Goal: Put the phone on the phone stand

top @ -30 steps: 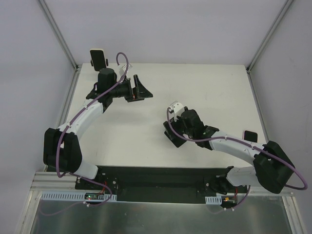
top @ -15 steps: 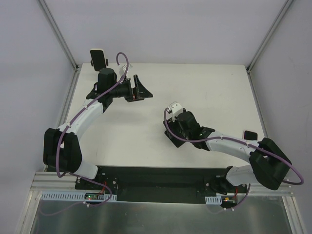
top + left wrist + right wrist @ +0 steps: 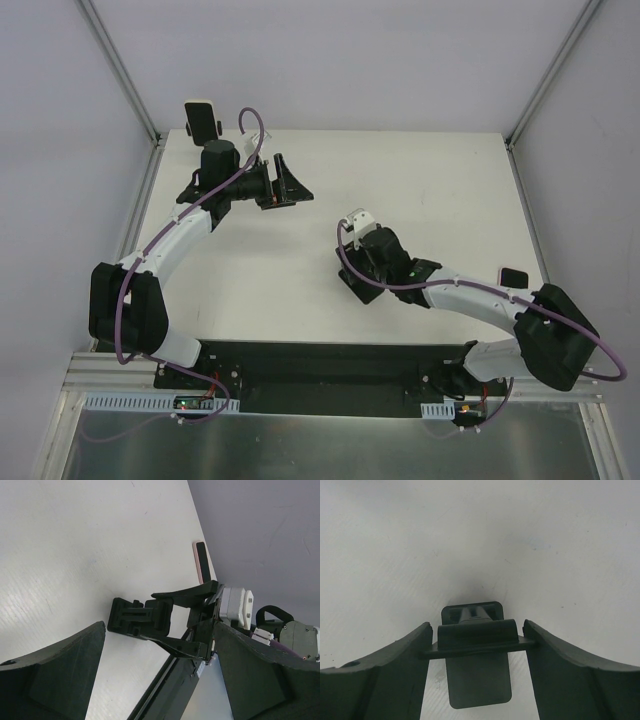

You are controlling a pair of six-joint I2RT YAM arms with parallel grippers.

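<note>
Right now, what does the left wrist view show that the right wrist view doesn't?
Left wrist only: the right hand seen from outside, its fingers either side of the phone stand, plus a pink-edged phone lying near the table's edge. Right wrist only: a close view of the stand's flat plate and cross ledge between that hand's own fingers; whether they touch it is unclear. Both: the black stand on the white table.
</note>
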